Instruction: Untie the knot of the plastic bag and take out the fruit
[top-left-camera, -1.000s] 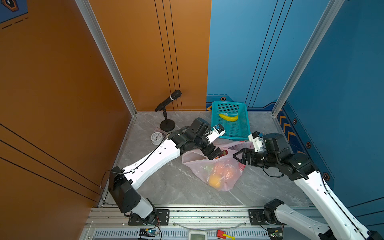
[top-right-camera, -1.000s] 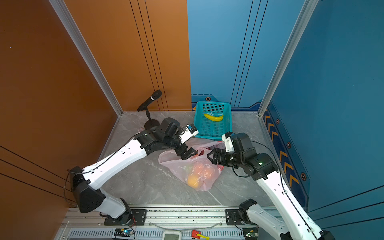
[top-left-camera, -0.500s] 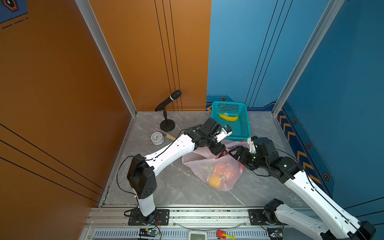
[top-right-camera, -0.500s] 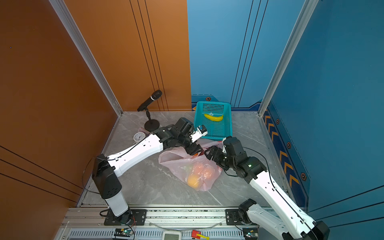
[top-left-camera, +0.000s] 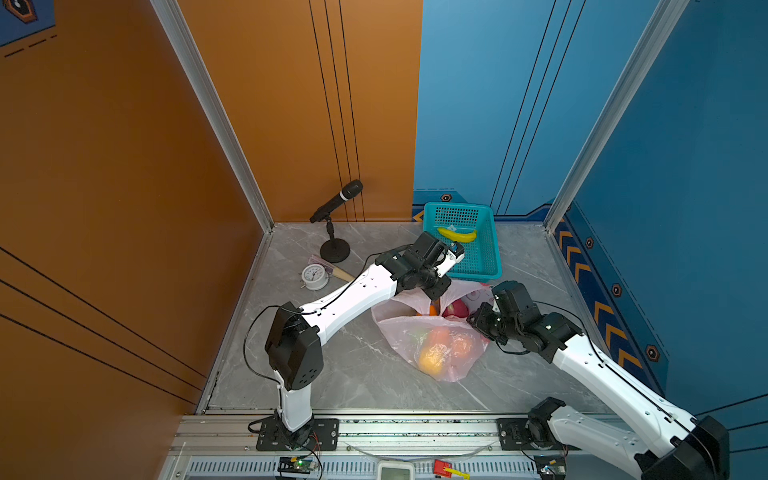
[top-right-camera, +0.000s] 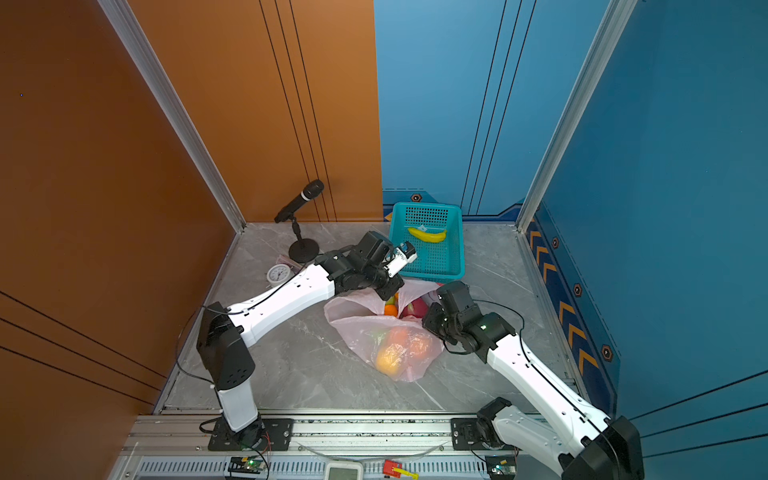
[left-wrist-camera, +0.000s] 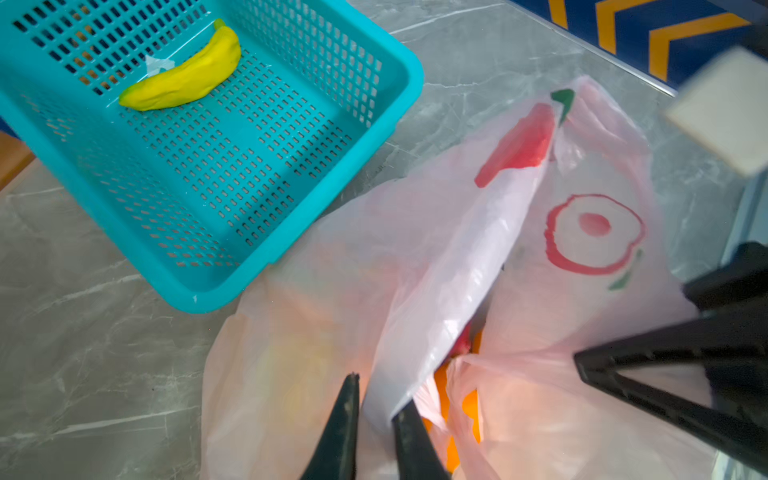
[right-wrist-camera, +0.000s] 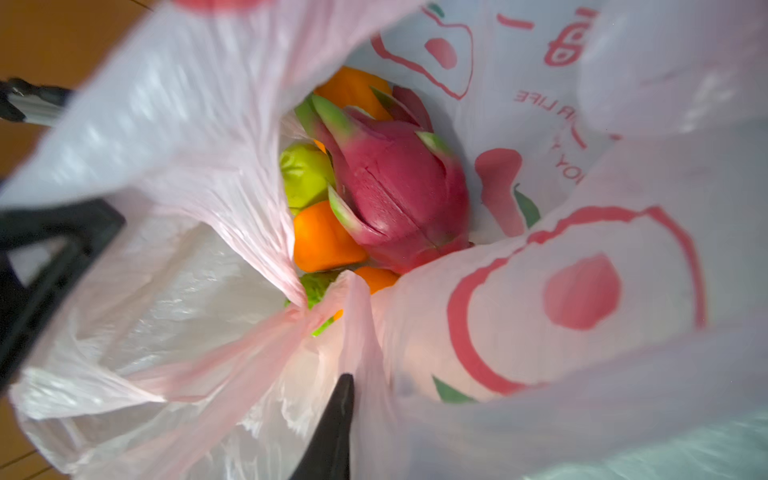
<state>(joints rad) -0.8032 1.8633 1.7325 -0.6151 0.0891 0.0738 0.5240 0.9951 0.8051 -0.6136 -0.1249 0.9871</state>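
While left jaws pinch plastic bag (left-wrist-camera: 353, 257) rim fold, right jaws clamp opposite rim; fruit (right-wrist-camera: 399, 187) inside, between.

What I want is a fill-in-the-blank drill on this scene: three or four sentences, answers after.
1. The only thing in the teal perforated plastic basket is a yellow ____.
2. Inside the thin translucent pink plastic bag, the magenta, green-scaled fruit is a ____.
3. The black ____ on a round stand rises beside the white alarm clock.
4. The left gripper is ____ on a strip of the bag.

Missing words: banana; dragon fruit; microphone; shut.
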